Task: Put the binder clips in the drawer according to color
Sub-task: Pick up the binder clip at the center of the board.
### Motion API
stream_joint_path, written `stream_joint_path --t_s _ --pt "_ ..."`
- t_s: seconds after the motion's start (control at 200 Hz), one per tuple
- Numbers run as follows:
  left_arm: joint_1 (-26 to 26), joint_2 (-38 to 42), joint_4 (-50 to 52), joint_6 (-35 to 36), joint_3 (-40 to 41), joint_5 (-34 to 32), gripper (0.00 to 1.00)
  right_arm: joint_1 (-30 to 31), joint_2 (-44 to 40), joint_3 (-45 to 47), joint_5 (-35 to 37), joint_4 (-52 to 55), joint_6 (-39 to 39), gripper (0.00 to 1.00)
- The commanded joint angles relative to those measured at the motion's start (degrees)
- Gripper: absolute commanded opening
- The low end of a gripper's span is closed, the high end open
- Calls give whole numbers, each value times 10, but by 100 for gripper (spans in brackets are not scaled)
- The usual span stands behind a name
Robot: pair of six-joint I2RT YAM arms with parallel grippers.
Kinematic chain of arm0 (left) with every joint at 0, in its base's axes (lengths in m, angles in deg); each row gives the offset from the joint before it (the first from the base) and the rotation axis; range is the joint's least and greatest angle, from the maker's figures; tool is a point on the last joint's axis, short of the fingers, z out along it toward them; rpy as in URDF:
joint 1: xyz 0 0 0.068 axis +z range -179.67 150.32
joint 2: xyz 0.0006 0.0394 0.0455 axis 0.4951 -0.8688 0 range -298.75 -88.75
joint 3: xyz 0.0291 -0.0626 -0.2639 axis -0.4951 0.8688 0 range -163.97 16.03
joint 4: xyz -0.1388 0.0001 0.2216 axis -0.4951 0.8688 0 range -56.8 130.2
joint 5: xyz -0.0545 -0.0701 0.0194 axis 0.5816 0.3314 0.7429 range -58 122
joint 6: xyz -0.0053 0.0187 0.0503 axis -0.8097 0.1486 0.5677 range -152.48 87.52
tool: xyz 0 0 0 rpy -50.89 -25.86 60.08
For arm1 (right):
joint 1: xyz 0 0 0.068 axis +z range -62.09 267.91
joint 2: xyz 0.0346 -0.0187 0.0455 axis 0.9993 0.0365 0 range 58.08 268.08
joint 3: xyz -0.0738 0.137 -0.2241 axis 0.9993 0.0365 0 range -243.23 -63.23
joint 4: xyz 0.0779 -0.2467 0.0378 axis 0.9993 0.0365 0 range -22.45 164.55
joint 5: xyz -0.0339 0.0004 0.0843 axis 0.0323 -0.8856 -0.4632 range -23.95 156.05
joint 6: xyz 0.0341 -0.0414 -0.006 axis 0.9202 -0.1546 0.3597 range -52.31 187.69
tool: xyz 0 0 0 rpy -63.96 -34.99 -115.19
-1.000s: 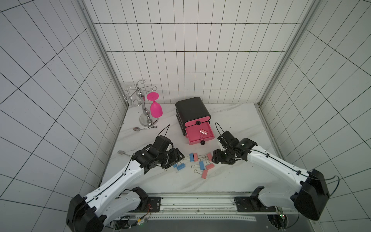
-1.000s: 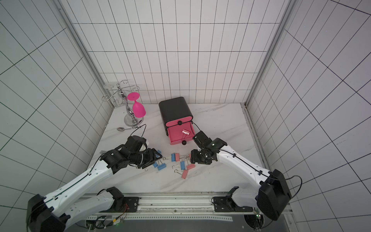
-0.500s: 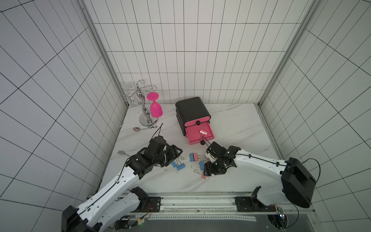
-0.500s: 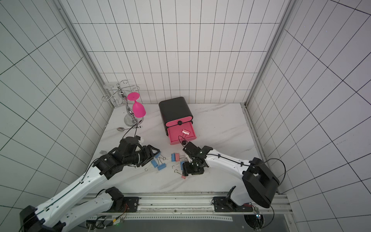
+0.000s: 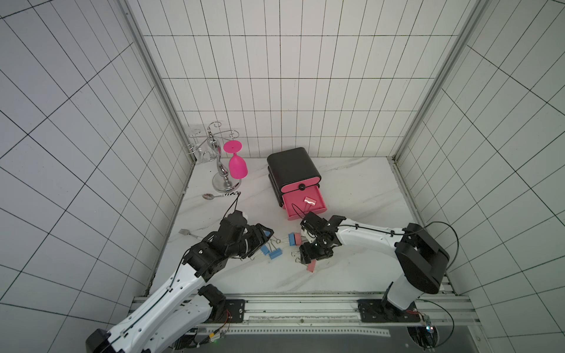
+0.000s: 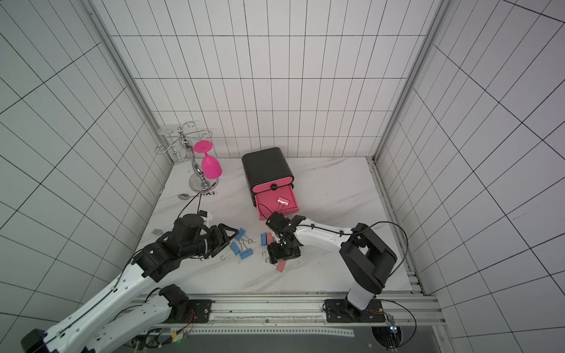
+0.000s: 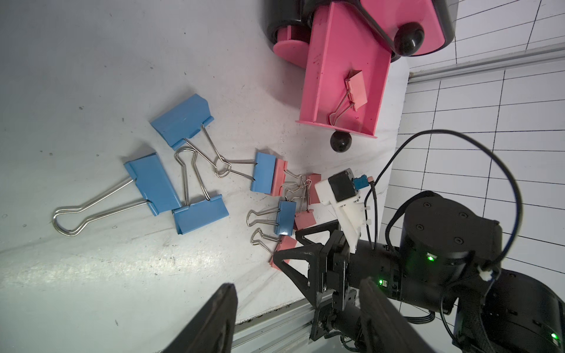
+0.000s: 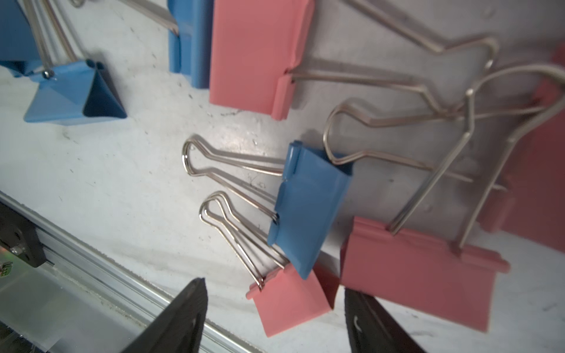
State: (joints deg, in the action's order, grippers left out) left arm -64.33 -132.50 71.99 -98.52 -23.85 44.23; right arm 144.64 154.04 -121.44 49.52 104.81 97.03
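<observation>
Step in hand: most likely picking up a pink clip [image 8: 293, 305] from the 6 o'clock edge of the pile, with 12 o'clock taken as the back wall in both top views.
Right gripper [image 8: 273, 290]: jaws spread and empty, poised low over that pink clip with one finger to each side of its body.
Left gripper [image 7: 296, 293]: jaws apart and holding nothing, hovering at 9 o'clock of the pile beside the larger blue clips [image 7: 153, 186].
Pink clip: flat on the table [image 5: 351, 183], its wire handles folded out away from the fingers.
Neighbours: a small blue clip [image 8: 308, 207] lies with its lower end over a corner of the pink clip. A second pink clip [image 8: 419, 275] sits just beside it.
Drawer [image 5: 318, 198]: pulled out at 12 o'clock of the pile, with one pink clip [image 5: 309, 200] already inside.
Grip advice: come straight down and close across the pink body, not the wires, keeping the far finger between the two pink clips.
Lift advice: rise slowly so the blue clip slides off rather than riding along.
Risk: tangled handles could drag a neighbour, and a blue clip carried into the pink drawer would spoil the sorting.
Left arm advice: hold clear until the right arm leaves the pile.
</observation>
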Motion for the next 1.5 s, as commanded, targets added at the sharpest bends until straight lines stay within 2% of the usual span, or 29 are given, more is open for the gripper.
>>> stream_joint_path --t_s 0.0,0.145,0.325,0.565,0.73,1.02,1.494 --pt "3 7 13 4 2 -5 67 4 23 -25 26 28 -24 73" --pt "4 9 10 4 3 -6 67 5 37 -34 22 38 -34 73" --pt "5 3 2 8 2 -7 67 13 14 -11 1 34 -34 73" --pt "5 5 1 7 -1 -5 68 52 0 5 -13 37 -31 73" --pt "5 11 2 4 1 -5 68 82 -4 0 35 68 -15 73" --pt "5 15 8 1 1 1 68 129 45 -53 148 135 -1 68" --pt "5 29 19 -2 11 -3 68 135 68 -65 145 118 -9 63"
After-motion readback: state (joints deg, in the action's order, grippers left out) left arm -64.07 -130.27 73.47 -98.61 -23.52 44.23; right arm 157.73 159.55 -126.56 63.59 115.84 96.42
